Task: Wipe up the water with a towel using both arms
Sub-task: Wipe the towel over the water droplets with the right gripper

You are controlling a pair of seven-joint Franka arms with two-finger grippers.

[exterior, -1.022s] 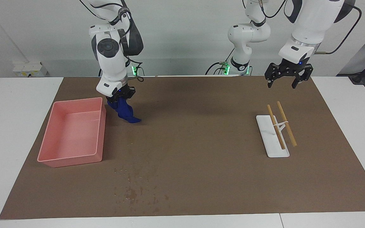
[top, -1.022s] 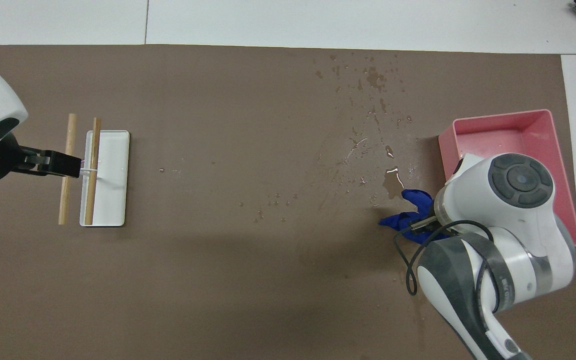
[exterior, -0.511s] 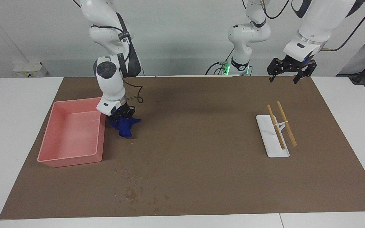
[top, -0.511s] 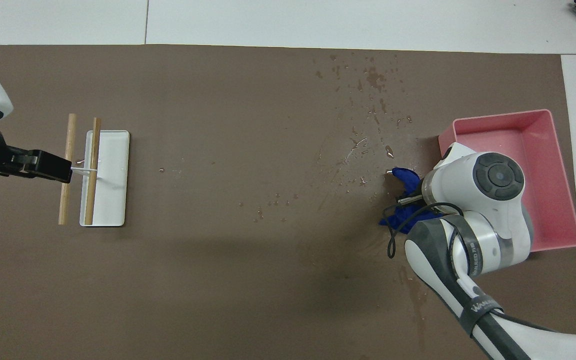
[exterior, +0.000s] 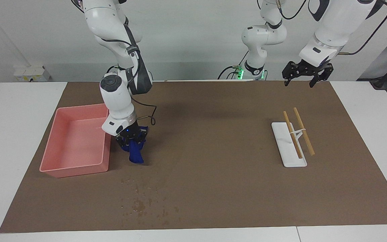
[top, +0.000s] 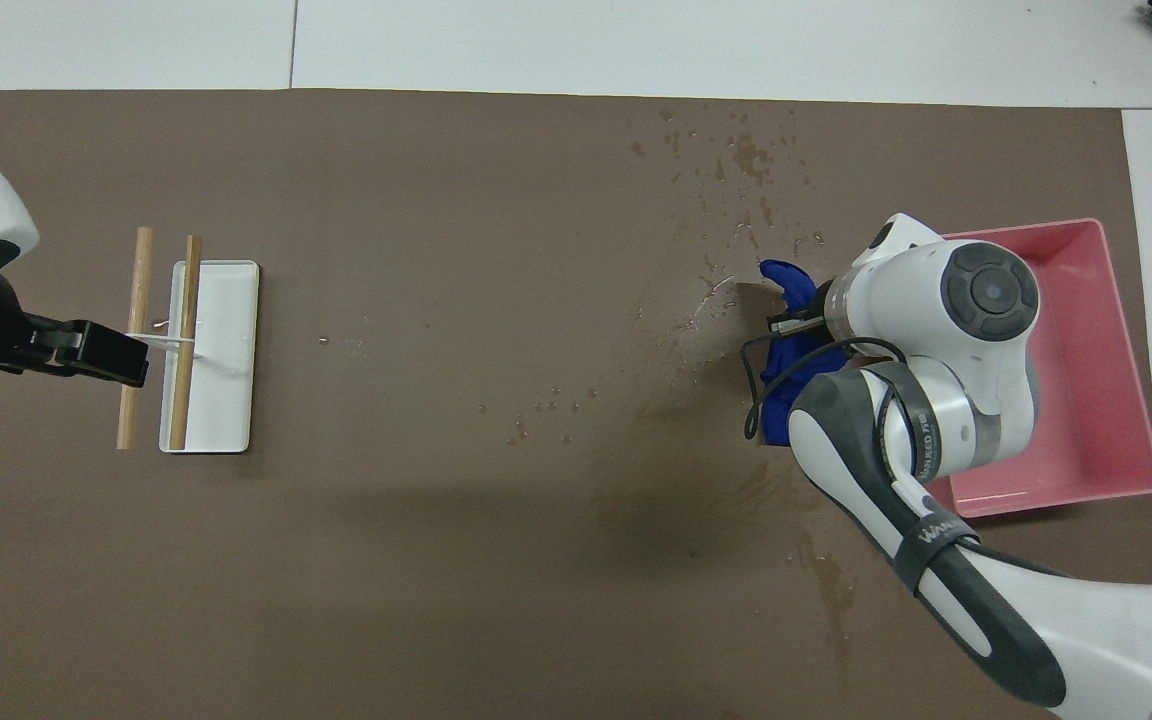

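- The right gripper (exterior: 130, 143) is low over the brown mat (exterior: 213, 141), just beside the pink bin (exterior: 76, 164), toward the right arm's end of the counter (exterior: 12, 134).
- Its fingers are closed on a blue towel (exterior: 135, 154), which hangs bunched below them with its lower end touching the mat.
- In the overhead view the towel (top: 786, 370) shows on either side of the right arm's wrist, and the gripper itself is hidden under that wrist.
- Water (exterior: 139, 201) lies scattered as dark spots and drops on the mat, farther from the robots than the towel; in the overhead view the wet patches (top: 736, 170) stretch from beside the towel toward the mat's edge.
- The pink bin sits on the mat at the right arm's end, its long side running away from the robots.
- The left gripper (exterior: 302, 82) hangs raised in the air over the mat near the white tray, at the left arm's end, with its fingers spread open and nothing between them.
- In the overhead view the left gripper (top: 106, 352) covers part of one of the two wooden sticks (top: 141, 340).
- The sticks lie side by side across a white tray (exterior: 289, 158), well apart from the towel and the water.
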